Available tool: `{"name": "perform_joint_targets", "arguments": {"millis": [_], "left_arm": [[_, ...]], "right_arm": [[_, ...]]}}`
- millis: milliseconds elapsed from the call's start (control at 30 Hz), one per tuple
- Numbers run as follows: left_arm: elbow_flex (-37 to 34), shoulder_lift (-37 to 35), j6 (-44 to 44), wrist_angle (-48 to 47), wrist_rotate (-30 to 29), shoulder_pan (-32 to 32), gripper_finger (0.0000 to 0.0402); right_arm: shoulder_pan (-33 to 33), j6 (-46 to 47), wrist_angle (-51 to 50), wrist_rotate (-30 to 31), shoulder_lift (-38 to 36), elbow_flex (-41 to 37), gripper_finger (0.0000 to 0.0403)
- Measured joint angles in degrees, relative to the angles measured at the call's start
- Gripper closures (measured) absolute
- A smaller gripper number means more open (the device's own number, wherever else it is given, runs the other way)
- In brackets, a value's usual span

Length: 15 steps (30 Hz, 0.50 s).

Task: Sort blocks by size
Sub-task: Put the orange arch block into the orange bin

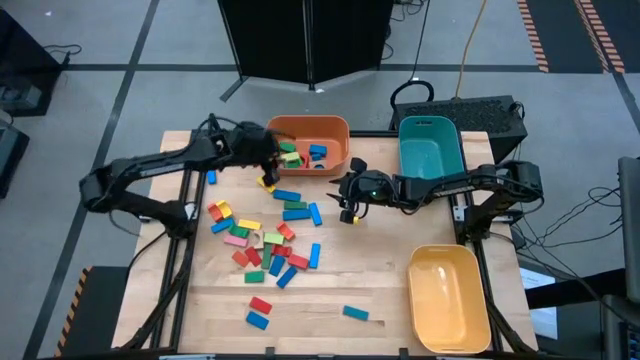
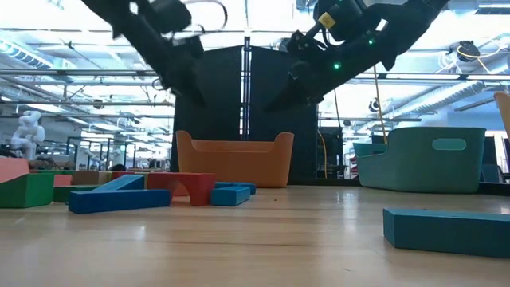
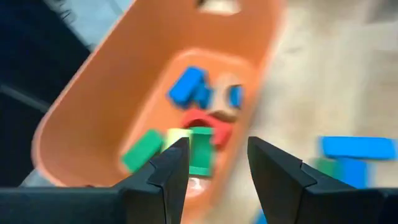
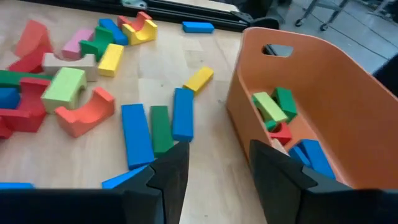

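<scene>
Many small coloured blocks point(image 1: 262, 240) lie scattered on the wooden table, left of its middle. Several more blocks point(image 1: 300, 155) lie inside the orange bin point(image 1: 335, 130) at the far edge. My left gripper point(image 1: 266, 152) hovers open and empty over the bin's left end; in the left wrist view point(image 3: 217, 165) its fingers frame the green, red and blue blocks point(image 3: 200, 134) in the bin. My right gripper point(image 1: 347, 205) is open and empty above the table just near of the bin. In its wrist view point(image 4: 217, 171) it looks over blue and green blocks point(image 4: 158, 124) on the table.
A teal bin point(image 1: 430, 165) stands at the far right and a yellow bin point(image 1: 450, 300) at the near right. A yellow block point(image 4: 199, 79) lies beside the orange bin. A single blue block point(image 1: 355, 313) and a red and blue pair point(image 1: 260, 312) lie near the front edge.
</scene>
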Motion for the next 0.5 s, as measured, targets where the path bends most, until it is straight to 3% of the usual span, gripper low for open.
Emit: {"name": "perform_joint_targets", "arguments": {"millis": [267,500], "left_arm": [[-2.15,-4.02,-5.41,-7.8,0.43,-13.45,0.0236],[-9.21,-3.67,-22.76,-5.2,-1.42,-20.95,0.0236]], "right_arm": [[-0.04,-0.28,1.73,0.19,0.0,-0.02,0.0245],[-0.04,0.44,2.75,-0.16,0.0,-0.02,0.0245]]}}
